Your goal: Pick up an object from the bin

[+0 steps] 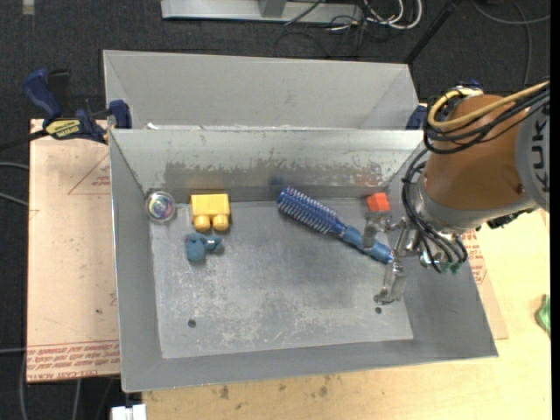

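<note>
My gripper (378, 262) is at the bin's right side, low over the floor, and stands open. One finger (389, 283) points toward the front, the other (371, 229) toward the back. A blue hairbrush (319, 217) lies slanted across the back right of the bin. Its handle end runs in between the two fingers, and its bristle head points toward the back middle. A small orange-red block (377, 202) sits by the back wall, just behind the gripper.
At the back left lie a yellow block with two round knobs (210, 211), a small blue piece (201, 248) and a shiny round silver thing (160, 206). The arm with its orange cover and cables hangs over the right rim.
</note>
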Action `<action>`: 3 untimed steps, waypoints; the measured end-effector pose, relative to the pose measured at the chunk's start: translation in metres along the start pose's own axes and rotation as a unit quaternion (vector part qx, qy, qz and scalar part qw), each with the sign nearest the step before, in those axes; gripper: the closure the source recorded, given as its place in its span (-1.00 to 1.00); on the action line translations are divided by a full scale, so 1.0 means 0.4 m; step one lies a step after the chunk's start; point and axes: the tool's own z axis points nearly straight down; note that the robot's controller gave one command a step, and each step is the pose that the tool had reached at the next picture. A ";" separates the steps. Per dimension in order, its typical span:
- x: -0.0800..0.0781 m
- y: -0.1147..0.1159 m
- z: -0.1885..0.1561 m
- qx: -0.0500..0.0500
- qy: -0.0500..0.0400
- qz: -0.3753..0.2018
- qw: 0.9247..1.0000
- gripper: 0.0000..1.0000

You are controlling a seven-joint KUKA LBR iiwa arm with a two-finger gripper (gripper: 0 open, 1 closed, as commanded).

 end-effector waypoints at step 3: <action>-0.204 -0.065 -0.117 0.001 -0.008 0.004 1.000 1.00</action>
